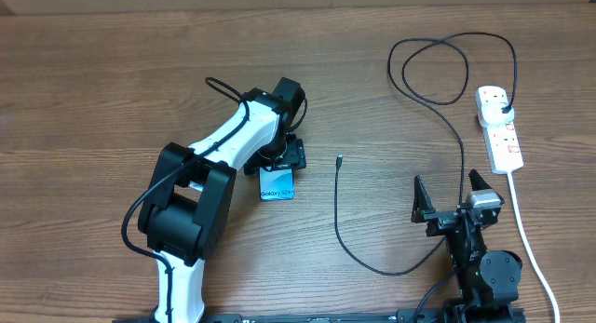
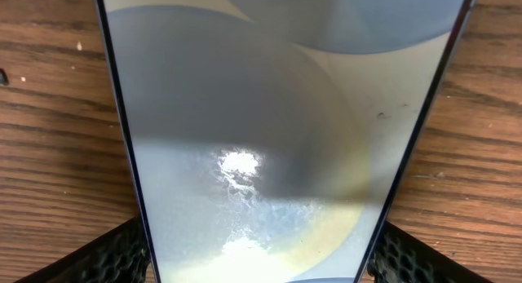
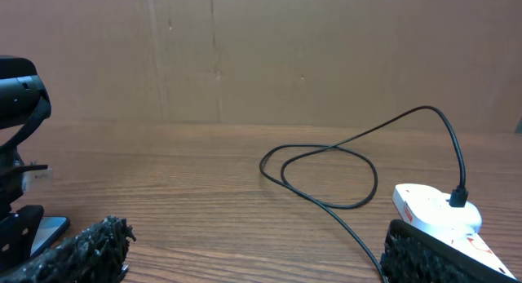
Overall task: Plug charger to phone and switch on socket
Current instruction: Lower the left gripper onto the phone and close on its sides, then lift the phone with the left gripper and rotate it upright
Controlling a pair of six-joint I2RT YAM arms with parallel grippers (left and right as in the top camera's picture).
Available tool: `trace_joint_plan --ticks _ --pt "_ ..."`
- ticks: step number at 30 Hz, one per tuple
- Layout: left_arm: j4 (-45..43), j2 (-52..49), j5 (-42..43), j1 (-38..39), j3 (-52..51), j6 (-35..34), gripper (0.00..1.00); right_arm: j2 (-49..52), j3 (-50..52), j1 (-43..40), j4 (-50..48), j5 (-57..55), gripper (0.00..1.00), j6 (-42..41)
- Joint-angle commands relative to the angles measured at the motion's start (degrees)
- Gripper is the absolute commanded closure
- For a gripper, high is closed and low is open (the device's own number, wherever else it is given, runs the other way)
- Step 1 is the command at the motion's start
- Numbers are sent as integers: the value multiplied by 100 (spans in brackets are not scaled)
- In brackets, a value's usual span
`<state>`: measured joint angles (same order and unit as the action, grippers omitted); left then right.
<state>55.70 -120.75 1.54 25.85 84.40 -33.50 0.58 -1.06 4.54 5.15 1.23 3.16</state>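
The phone [image 1: 277, 185] lies flat on the table, lit light blue with "Galaxy" text at its near end. My left gripper [image 1: 281, 158] is shut on the phone's far end. In the left wrist view the phone [image 2: 269, 112] fills the space between the two fingers [image 2: 261, 263]. The charger cable [image 1: 338, 221] lies loose, its small tip [image 1: 340, 158] right of the phone and pointing away. Its black plug [image 1: 504, 109] sits in the white socket [image 1: 498, 127] at the far right. My right gripper [image 1: 452, 197] is open and empty, beside the cable.
The socket's thick white cord [image 1: 527, 239] runs toward the front edge, right of my right arm. The cable makes a loop [image 3: 326, 173] at the back, left of the socket [image 3: 436, 214]. A cardboard wall stands behind the table.
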Motion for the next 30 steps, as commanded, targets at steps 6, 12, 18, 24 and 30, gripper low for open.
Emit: trace_joint_plan --ticks 6,12,18,24,30 --pt "92 -267 240 0 33 208 17 -42 59 22 -31 -28 0 -28" --pt "328 -267 234 -2 310 328 19 -42 59 22 -31 -28 0 -28" --pt "765 -267 240 -63 658 411 19 -42 59 22 -31 -28 0 -28" --pt "1115 -267 286 -85 879 540 20 -42 59 22 -31 -28 0 -28" --pt "1606 -267 885 -127 1113 1058 22 -42 59 22 -31 -28 0 -28"
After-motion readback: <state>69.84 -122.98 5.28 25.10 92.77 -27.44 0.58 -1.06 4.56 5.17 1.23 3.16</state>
